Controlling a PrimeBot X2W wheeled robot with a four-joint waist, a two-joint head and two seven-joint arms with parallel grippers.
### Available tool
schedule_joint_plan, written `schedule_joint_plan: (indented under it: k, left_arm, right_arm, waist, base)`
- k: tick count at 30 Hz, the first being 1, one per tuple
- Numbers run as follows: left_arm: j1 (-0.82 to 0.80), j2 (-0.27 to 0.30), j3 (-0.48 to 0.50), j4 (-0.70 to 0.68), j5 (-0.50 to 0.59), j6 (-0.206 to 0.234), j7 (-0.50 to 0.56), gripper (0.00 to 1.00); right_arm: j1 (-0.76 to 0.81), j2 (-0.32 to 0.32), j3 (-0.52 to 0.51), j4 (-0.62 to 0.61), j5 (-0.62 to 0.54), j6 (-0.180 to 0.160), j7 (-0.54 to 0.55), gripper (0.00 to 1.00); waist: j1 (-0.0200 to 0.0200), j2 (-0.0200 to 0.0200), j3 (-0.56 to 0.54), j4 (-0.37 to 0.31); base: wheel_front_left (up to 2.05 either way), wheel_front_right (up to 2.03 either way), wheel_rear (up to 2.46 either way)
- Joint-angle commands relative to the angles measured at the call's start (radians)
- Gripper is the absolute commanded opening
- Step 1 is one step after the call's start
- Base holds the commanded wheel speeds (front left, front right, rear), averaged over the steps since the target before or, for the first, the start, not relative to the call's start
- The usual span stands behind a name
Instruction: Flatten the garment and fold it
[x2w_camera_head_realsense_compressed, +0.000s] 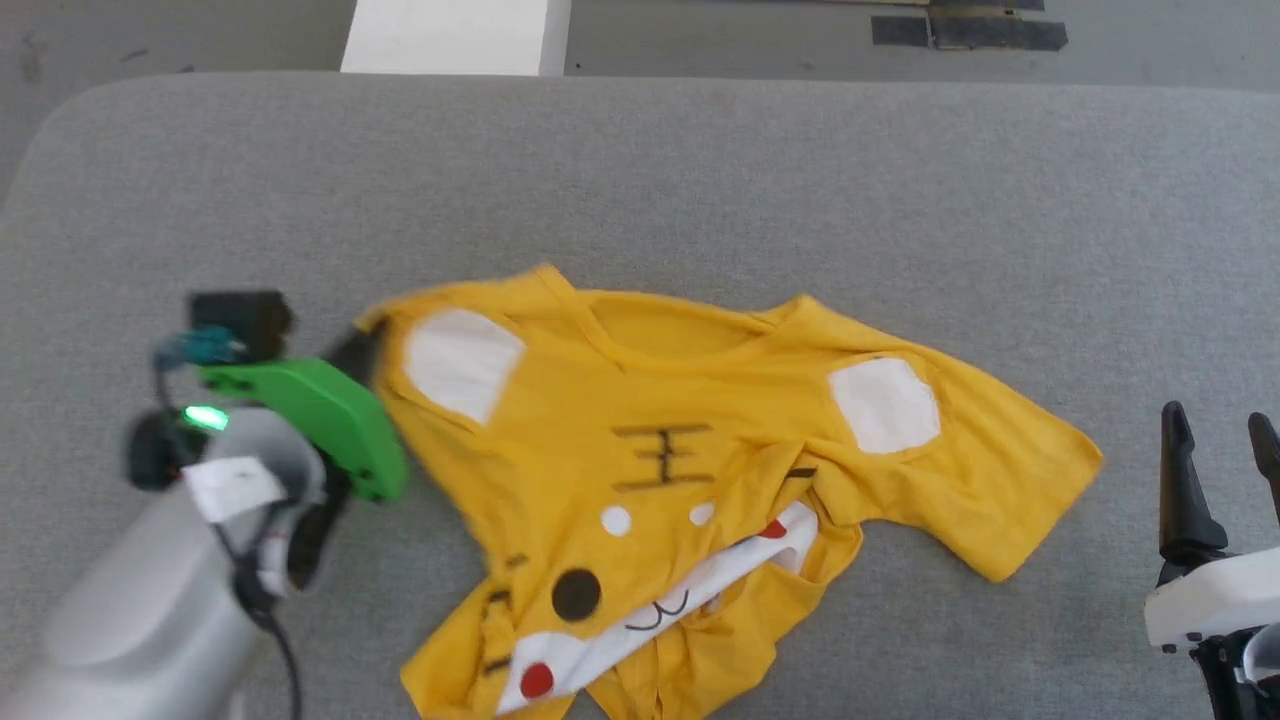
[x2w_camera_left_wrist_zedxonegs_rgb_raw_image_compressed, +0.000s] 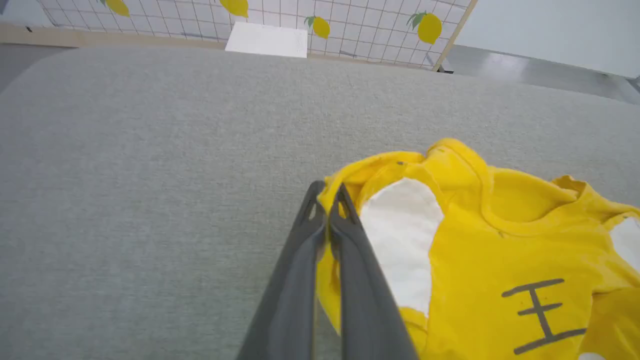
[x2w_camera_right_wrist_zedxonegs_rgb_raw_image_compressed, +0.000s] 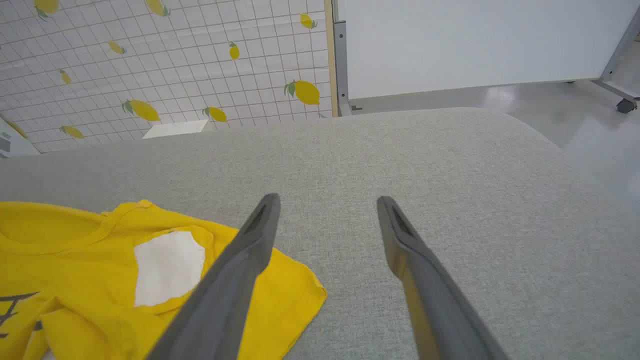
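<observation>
Desk: We see a grey, fabric-covered desk (x2w_camera_head_realsense_compressed: 700, 170) with rounded corners.
Background: Past its far edge there is grey floor (x2w_camera_head_realsense_compressed: 750, 35) with a white slab (x2w_camera_head_realsense_compressed: 450, 35) and dark tape strips (x2w_camera_head_realsense_compressed: 968, 30) on it. The wrist views show a grid-patterned sheet printed with lemons (x2w_camera_right_wrist_zedxonegs_rgb_raw_image_compressed: 150, 75) and a white panel (x2w_camera_right_wrist_zedxonegs_rgb_raw_image_compressed: 475, 45).
Garment: The yellow garment (x2w_camera_head_realsense_compressed: 700, 430) lies on the desk, print side up, in the middle and toward the near edge, with its neckline toward the far side.
Upper part: The chest and shoulders lie fairly flat, and we see two white patches and black stripes on them.
Lower part: The hem area is crumpled and folded over itself, bunching the white face patch, the red dots and the dark dot.
Left sleeve: The left sleeve (x2w_camera_head_realsense_compressed: 440, 350) is drawn up at its outer edge.
Left claw: The left claw (x2w_camera_left_wrist_zedxonegs_rgb_raw_image_compressed: 327, 195) is pinched tight on that outer edge, with yellow cloth showing between its dark fingers.
Left arm: A pale forearm carries a green cover (x2w_camera_head_realsense_compressed: 320, 420) just beside the garment.
Right sleeve: The right sleeve (x2w_camera_head_realsense_compressed: 1010, 480) lies spread flat on the desk.
Right claw: The right claw (x2w_camera_head_realsense_compressed: 1215, 415) stands wide and holds nothing. In the head view it is off to the right of the right sleeve, apart from it and over bare desk.
</observation>
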Motion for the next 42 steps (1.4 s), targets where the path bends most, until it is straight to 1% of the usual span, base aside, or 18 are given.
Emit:
schedule_joint_plan:
  k: [1,4,6,7,9,12,13,14,15,16,19,22,26,30,32,34,37,42]
  left_arm:
    - [-0.024,0.037,0.019,-0.030,0.030,0.028,-0.014,0.00]
    - [-0.034,0.105,0.024,-0.110,0.099,0.080,-0.022,0.00]
    - [-0.042,0.120,-0.009,-0.163,0.152,0.099,-0.008,0.00]
    - [-0.043,0.114,-0.030,-0.184,0.168,0.101,0.002,0.00]
    - [-0.041,0.077,-0.096,-0.215,0.196,0.097,0.036,0.00]
    - [-0.038,0.006,-0.195,-0.203,0.225,0.066,0.073,0.00]
    - [-0.033,-0.028,-0.227,-0.187,0.224,0.052,0.084,0.15]
    - [-0.027,-0.056,-0.245,-0.172,0.216,0.044,0.090,0.34]
    - [-0.018,-0.084,-0.266,-0.150,0.207,0.034,0.100,0.64]
    - [-0.013,-0.104,-0.277,-0.133,0.199,0.028,0.103,1.00]
    - [0.005,-0.153,-0.281,-0.087,0.169,0.012,0.082,1.00]
    - [0.027,-0.168,-0.239,-0.081,0.114,0.005,0.052,1.00]
    - [0.045,-0.131,-0.152,-0.119,0.061,0.019,0.006,1.00]
    - [0.043,-0.032,-0.098,-0.136,0.092,0.056,-0.017,1.00]
    - [0.042,0.004,-0.096,-0.130,0.098,0.053,-0.001,1.00]
    - [0.039,0.032,-0.109,-0.117,0.101,0.037,0.028,1.00]
    - [0.028,0.045,-0.124,-0.093,0.095,0.008,0.061,1.00]
    - [0.013,0.024,-0.135,-0.061,0.073,-0.025,0.078,1.00]
  right_arm:
    - [0.002,0.001,0.002,0.003,0.005,-0.002,-0.007,1.00]
    - [0.005,0.001,0.003,0.006,0.008,-0.002,-0.012,1.00]
    - [0.006,0.001,0.004,0.007,0.010,-0.002,-0.014,1.00]
    - [0.006,0.001,0.005,0.008,0.010,-0.002,-0.015,1.00]
    - [0.002,0.001,0.011,0.009,0.011,-0.002,-0.015,1.00]
    - [-0.006,0.001,0.019,0.011,0.011,-0.002,-0.016,1.00]
    - [-0.010,0.001,0.022,0.012,0.010,-0.002,-0.017,1.00]
    - [-0.012,0.001,0.024,0.013,0.010,-0.002,-0.017,1.00]
    - [-0.014,0.001,0.025,0.014,0.009,-0.002,-0.017,1.00]
    - [-0.015,0.001,0.026,0.015,0.008,-0.002,-0.017,1.00]
    - [-0.013,0.001,0.021,0.018,0.007,-0.002,-0.017,1.00]
    - [-0.005,0.001,0.015,0.020,0.006,-0.002,-0.018,1.00]
    - [0.006,0.001,0.009,0.022,0.006,-0.002,-0.017,1.00]
    - [0.008,0.001,0.018,0.019,0.008,-0.002,-0.014,1.00]
    - [0.008,0.001,0.021,0.016,0.007,-0.002,-0.011,1.00]
    - [0.007,0.001,0.024,0.011,0.004,-0.002,-0.008,1.00]
    - [0.004,0.001,0.024,0.001,-0.002,-0.002,-0.002,1.00]
    - [0.003,0.001,0.024,-0.010,-0.008,-0.002,0.008,1.00]
  waist:
    - [0.0000,0.0000,-0.012,0.010]
    - [0.0000,0.0000,-0.011,0.014]
    - [0.0000,0.0000,-0.005,0.017]
    - [0.0000,0.0000,-0.001,0.018]
    - [0.0000,0.0000,0.009,0.019]
    - [0.0000,0.0000,0.019,0.018]
    - [0.0000,0.0000,0.022,0.016]
    - [0.0000,0.0000,0.023,0.014]
    - [0.0000,0.0000,0.023,0.013]
    - [0.0000,0.0000,0.023,0.011]
    - [0.0000,0.0000,0.019,0.006]
    - [0.0000,0.0000,0.013,0.005]
    - [0.0000,0.0000,0.002,0.010]
    - [0.0000,0.0000,0.001,0.016]
    - [0.0000,0.0000,0.004,0.019]
    - [0.0000,0.0000,0.008,0.021]
    - [0.0000,0.0000,0.017,0.021]
    - [0.0000,0.0000,0.023,0.016]
  base:
    - [0.00,0.00,0.00]
    - [0.00,0.00,0.00]
    - [0.00,0.00,0.00]
    - [0.00,0.00,0.00]
    - [0.00,0.00,0.00]
    - [0.00,0.00,0.00]
    - [0.00,0.00,0.00]
    - [0.00,0.00,0.00]
    - [0.00,0.00,0.00]
    - [0.00,0.00,0.00]
    - [0.00,0.00,0.00]
    - [0.00,0.00,0.00]
    - [0.00,0.00,0.00]
    - [0.00,0.00,0.00]
    - [0.00,0.00,0.00]
    - [0.00,0.00,0.00]
    - [0.00,0.00,0.00]
    - [0.00,0.00,0.00]
